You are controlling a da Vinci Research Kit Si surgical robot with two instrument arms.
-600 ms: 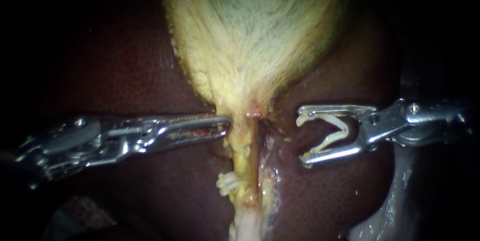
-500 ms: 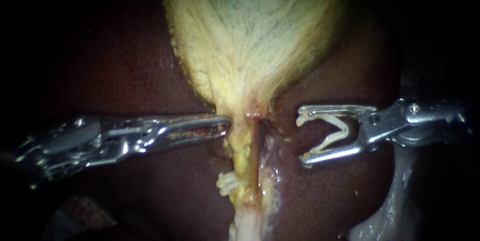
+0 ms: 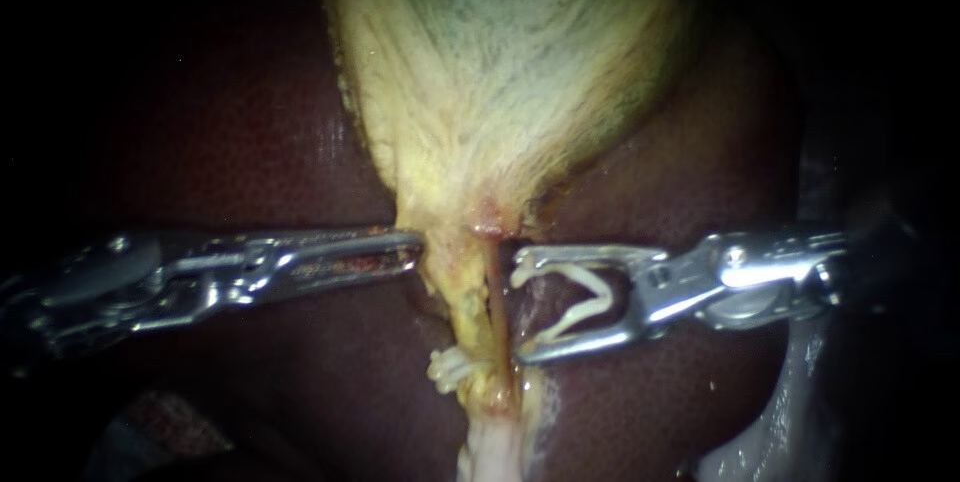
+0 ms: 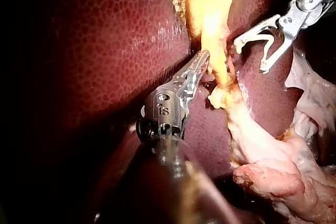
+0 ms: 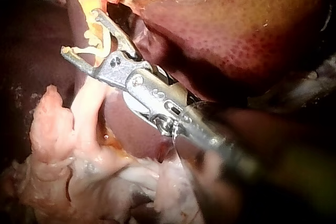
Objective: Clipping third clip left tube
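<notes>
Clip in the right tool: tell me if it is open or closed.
Open: the clip lies spread in a V between the right tool's jaws.

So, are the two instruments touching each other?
Apart. Endoscope view: the left instrument and the right instrument, holding a clip, sit on opposite sides of the tube.

Dark bkgd (image 3: 120, 22), edges black, centre lit

No printed text, label, brand or sign can be read anywhere. The one marking is a small engraved mark (image 4: 163, 111) on the metal joint housing of the left instrument (image 4: 202, 59), seen in the left wrist view; its characters are not given
</notes>
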